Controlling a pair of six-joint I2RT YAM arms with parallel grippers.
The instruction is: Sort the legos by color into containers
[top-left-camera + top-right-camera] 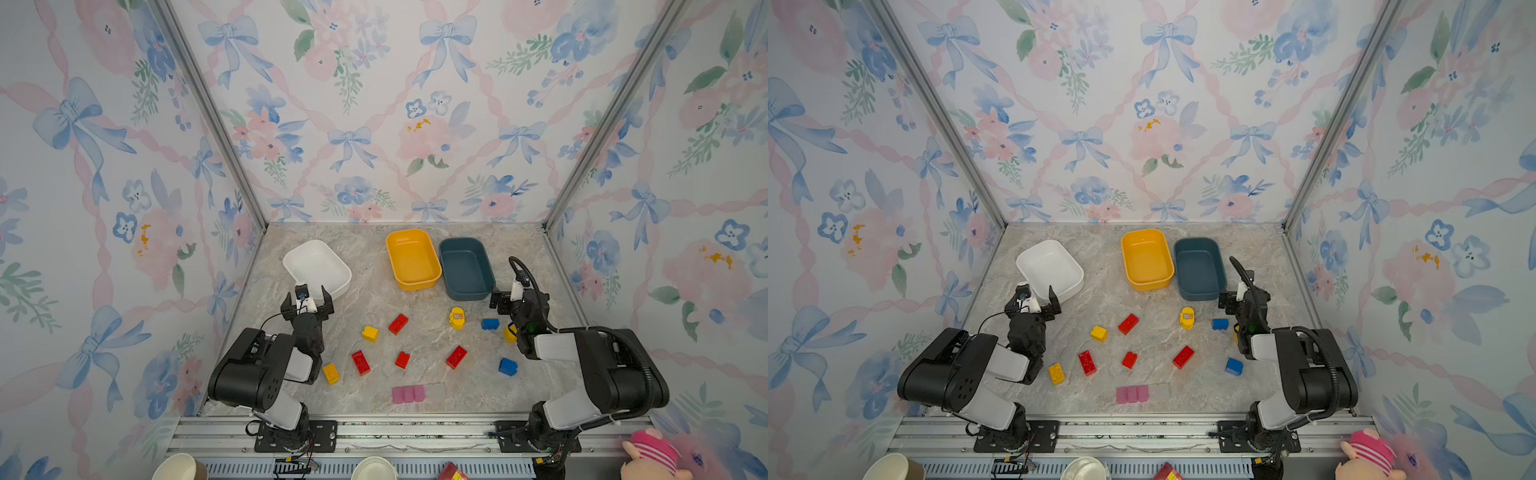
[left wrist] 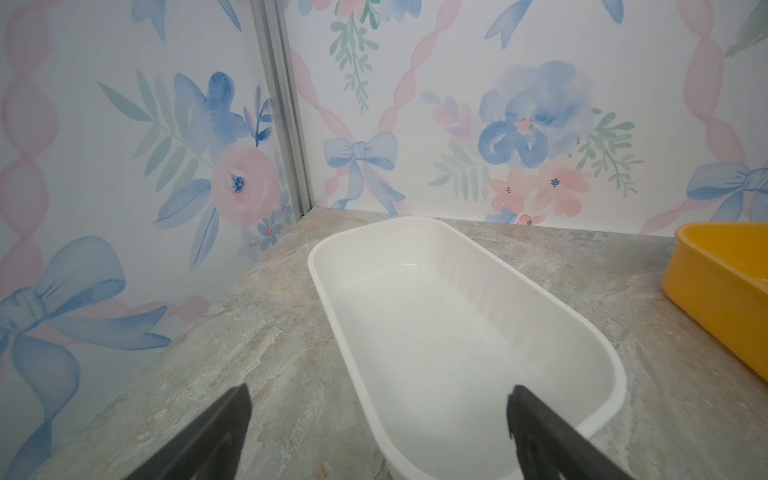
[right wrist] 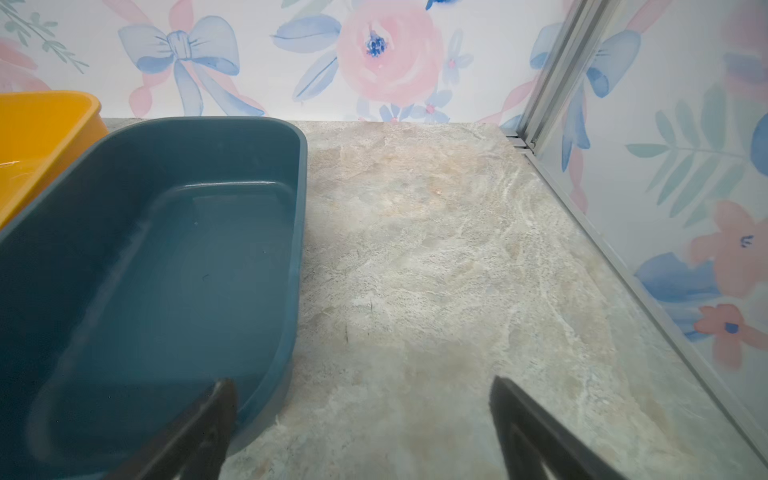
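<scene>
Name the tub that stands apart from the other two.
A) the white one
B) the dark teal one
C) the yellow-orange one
A: in both top views the white tub sits alone on the left, with bare tabletop between it and the others, while the yellow-orange tub and the dark teal tub stand side by side.

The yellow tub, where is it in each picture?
In a top view: yellow tub at the back, mid-table, beside the teal tub.
In a top view: yellow tub likewise.
Left wrist: cut off, past the white tub.
Right wrist: cut off, beside the teal tub.
Shared landmark: flowered back wall.
</scene>
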